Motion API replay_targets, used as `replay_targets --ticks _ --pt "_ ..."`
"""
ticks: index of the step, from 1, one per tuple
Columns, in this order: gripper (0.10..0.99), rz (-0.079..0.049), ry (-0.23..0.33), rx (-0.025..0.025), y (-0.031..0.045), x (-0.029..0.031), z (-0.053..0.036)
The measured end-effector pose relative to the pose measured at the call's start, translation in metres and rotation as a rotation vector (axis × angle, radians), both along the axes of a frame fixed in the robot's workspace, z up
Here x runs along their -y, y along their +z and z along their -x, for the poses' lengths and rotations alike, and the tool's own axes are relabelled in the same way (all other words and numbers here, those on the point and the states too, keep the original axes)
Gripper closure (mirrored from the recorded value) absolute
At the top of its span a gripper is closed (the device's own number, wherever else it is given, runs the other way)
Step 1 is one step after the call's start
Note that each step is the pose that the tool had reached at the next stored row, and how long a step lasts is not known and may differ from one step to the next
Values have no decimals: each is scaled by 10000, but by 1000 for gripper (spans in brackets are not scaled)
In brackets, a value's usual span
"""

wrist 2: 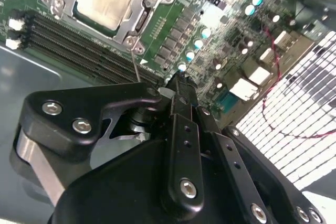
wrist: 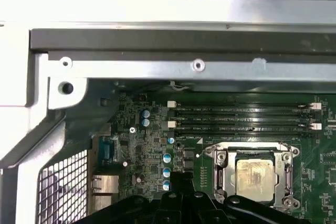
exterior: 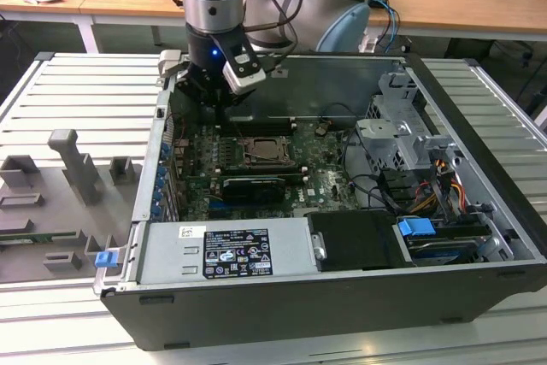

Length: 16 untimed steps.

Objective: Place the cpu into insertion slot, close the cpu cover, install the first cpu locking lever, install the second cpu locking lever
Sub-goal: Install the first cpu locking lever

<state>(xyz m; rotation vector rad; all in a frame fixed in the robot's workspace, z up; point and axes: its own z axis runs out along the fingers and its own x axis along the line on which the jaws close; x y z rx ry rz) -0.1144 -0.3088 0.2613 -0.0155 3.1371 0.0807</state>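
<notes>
Cpu [wrist: 255, 174] sits face up in the insertion slot [exterior: 253, 160], with the cpu cover [wrist: 227, 177] folded flat around it, probably to pin it down. The gripper [wrist 2: 177, 83] hangs just beside the socket, its fingers seemingly pressed together on nothing (a narrow tip suits prodding), near a thin lever [wrist 2: 135, 66] standing at the socket's corner.

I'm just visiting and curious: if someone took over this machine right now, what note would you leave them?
Gripper: over the motherboard, beside the insertion slot; shut, holding nothing.
Cpu sits in the slot, cpu cover down over it: both done.
A thin lever reaches from the slot's corner toward the gripper.
Left: the levers; whether they are latched cannot be told.
</notes>
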Motion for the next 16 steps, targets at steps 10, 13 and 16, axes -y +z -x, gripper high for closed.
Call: replay_targets --ticks 10,13,16 --pt "980 -1 1 -1 -39 -165 -29" --pt "980 -1 0 -1 -39 -167 -82" --pt "980 -2 1 0 -42 -168 -108"
